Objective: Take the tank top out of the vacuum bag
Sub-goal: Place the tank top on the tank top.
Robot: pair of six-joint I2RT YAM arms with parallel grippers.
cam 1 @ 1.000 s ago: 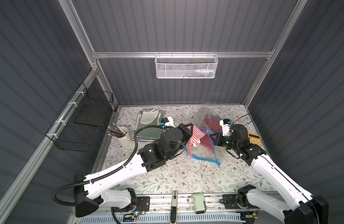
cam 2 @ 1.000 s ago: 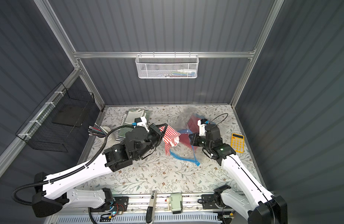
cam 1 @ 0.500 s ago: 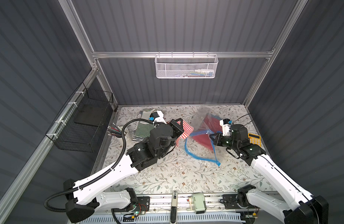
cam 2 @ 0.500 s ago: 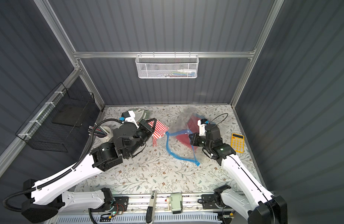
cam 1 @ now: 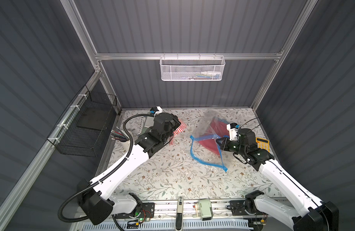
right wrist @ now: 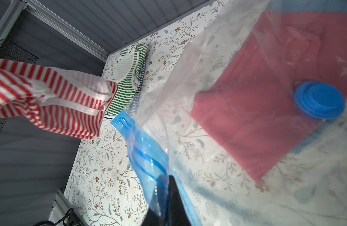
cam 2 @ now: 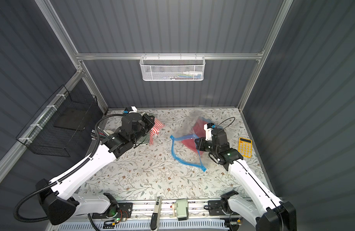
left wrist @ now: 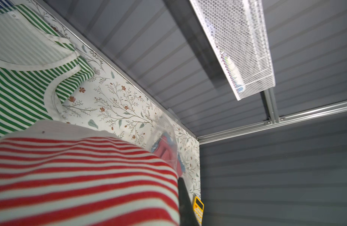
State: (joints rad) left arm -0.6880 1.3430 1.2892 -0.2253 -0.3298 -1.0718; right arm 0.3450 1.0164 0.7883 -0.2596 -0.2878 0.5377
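Note:
The red-and-white striped tank top hangs clear of the table at the back left, with my left gripper shut on it. In the left wrist view the cloth covers all but one dark finger. The clear vacuum bag lies at the right with its mouth gaping. My right gripper is shut on the bag's blue zip strip and holds it up. A folded red garment and the blue valve cap show through the plastic.
A green-striped top lies folded at the back left under my left arm. A cup of pens stands by the left edge, below a black wire basket. A yellow calculator lies at the right edge.
My left arm swung left and back with the tank top, carrying it from the bag's mouth to above the green-striped pile. The right gripper stayed on the zip strip.

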